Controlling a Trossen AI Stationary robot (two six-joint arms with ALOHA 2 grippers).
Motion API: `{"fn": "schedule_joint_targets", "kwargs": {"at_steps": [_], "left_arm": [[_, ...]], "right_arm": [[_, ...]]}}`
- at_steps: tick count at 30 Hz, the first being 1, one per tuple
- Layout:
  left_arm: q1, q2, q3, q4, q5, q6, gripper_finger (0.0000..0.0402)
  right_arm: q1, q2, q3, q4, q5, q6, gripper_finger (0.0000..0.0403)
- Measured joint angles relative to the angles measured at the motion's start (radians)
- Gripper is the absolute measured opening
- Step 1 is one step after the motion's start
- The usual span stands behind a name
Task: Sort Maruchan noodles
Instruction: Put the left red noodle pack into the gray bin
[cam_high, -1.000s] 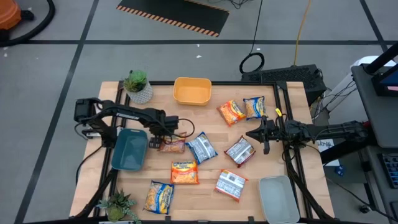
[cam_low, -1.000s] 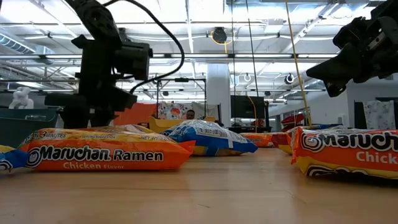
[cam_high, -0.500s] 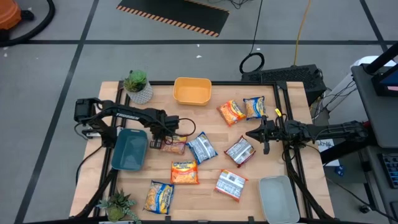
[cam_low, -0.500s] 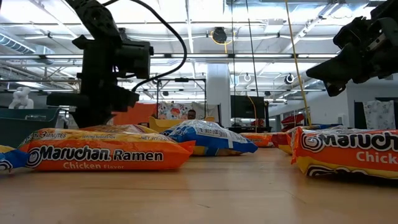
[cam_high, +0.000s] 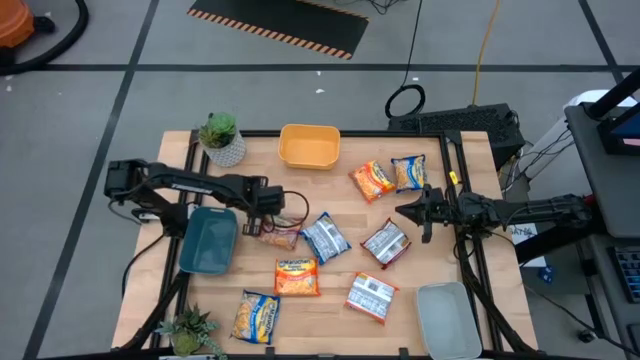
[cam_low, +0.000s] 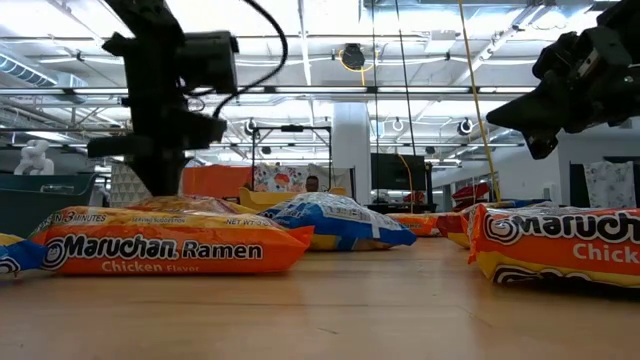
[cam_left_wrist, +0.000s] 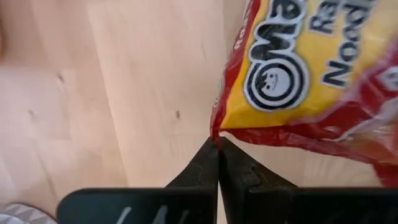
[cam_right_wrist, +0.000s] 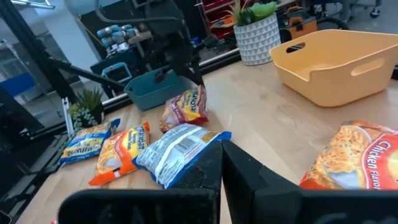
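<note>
Step in hand: pick of the red packet (cam_high: 278, 236), which lies left of centre on the worktop (cam_high: 350, 215), just right of the teal bin (cam_high: 207, 241). The left end effector (cam_high: 262, 213) sits at the packet's edge; in its wrist view the fingers (cam_left_wrist: 208, 168) are pressed together on the wrapper's corner (cam_left_wrist: 217, 129), so it is pinching the red packet.

The right end effector (cam_high: 418, 214) hangs above the worktop's right side, fingers pressed together and holding nothing, near a blue-and-white packet (cam_high: 386, 242).

Other packets lie scattered: orange ones (cam_high: 296, 276) centre-near and far right (cam_high: 372, 180), and a blue-and-white one (cam_high: 324, 238) at centre.

Next move, as a judgement: lift without the thin corner slipping out, then carry to a bin. Which bin takes red cannot be told; the yellow bin (cam_high: 309, 146) at the far edge and the clear bin (cam_high: 448, 318) at near right both look empty.
</note>
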Motion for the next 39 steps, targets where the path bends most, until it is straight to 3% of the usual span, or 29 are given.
{"fn": "schedule_joint_targets", "kwargs": {"at_steps": [5,10,21,24,29,39], "left_arm": [[-0.003,-0.042,0.000,-0.013,-0.022,-0.021,0.0006],[0.004,-0.050,0.000,-0.020,-0.022,-0.013,0.0043],[0.015,-0.046,0.000,0.043,-0.031,0.125,0.0238],[0.032,-0.046,0.000,0.043,-0.033,0.138,0.0268],[0.036,-0.045,-0.002,0.031,0.014,0.197,0.0275],[0.015,0.084,-0.005,0.069,0.050,0.342,0.0275]], "right_arm": [[0.000,-0.001,0.000,0.035,0.006,-0.027,0.0004],[0.000,0.000,0.000,0.035,0.022,-0.049,0.0004],[0.000,0.004,0.000,0.035,0.022,-0.130,0.0004],[0.000,0.004,0.000,0.035,0.020,-0.134,0.0004],[0.000,0.004,0.000,0.027,0.018,-0.134,0.0004],[0.000,0.004,0.000,0.021,-0.036,-0.133,0.0004]]}}
